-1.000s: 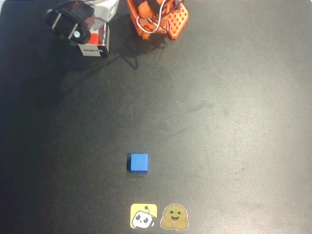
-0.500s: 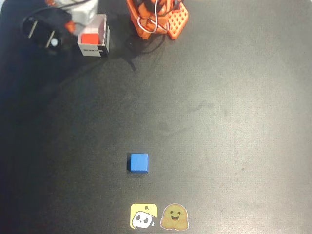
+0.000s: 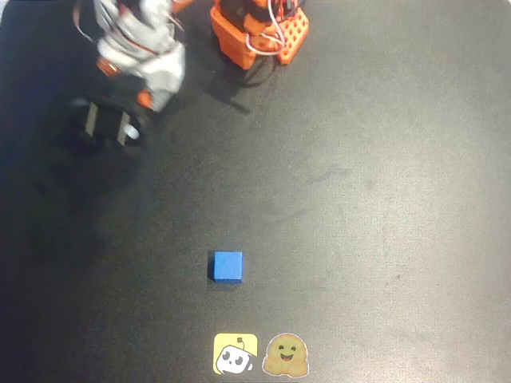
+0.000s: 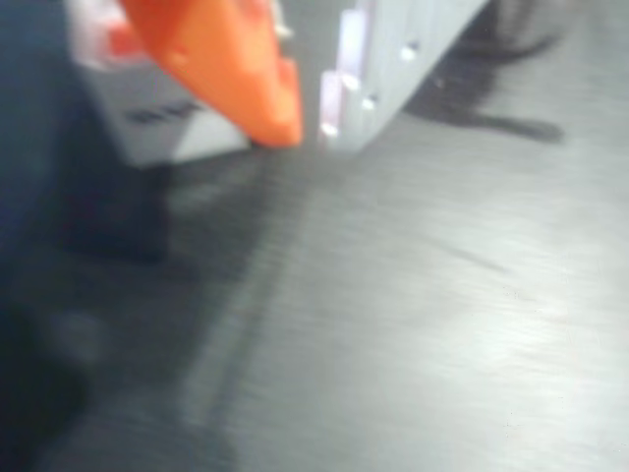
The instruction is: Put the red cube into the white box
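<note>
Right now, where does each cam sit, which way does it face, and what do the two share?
Overhead view: fixed above, looking straight down on the black table; shows the arm's orange base, the arm over the top left corner, the blue cube.
Wrist view: rides the arm, looking low across the table; shows the gripper, orange and grey fingers nearly together, the white box behind them.
Shared: the table and the arm.

A small solid blue cube [image 3: 227, 266] is seen on the matte black bench [image 3: 375, 199], just above two cartoon stickers [image 3: 260, 354] at the lower edge; the grey-and-orange arm's claw [image 3: 108, 128] is seen at upper left, beside the orange perforated base [image 3: 259, 30].
</note>
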{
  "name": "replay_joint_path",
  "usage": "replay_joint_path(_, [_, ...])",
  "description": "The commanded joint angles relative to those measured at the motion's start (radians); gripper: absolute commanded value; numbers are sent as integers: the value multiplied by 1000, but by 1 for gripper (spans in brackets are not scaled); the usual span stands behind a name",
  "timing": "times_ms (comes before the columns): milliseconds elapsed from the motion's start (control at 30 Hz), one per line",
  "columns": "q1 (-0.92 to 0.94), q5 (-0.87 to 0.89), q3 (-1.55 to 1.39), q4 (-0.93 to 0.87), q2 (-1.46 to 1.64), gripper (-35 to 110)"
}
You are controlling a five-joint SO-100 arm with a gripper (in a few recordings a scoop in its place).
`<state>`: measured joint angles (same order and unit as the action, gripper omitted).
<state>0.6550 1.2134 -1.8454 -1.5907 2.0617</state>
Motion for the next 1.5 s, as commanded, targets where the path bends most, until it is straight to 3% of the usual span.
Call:
replay_joint_path(0, [-140,94,46,-28,21,0])
replay_joint_path(467, [-472,284,-83,-3,112,0])
replay_joint_path(967, [-502,261,-604,67,627,0])
replay_joint_path(1467, [-515,258,-844,209,606,0])
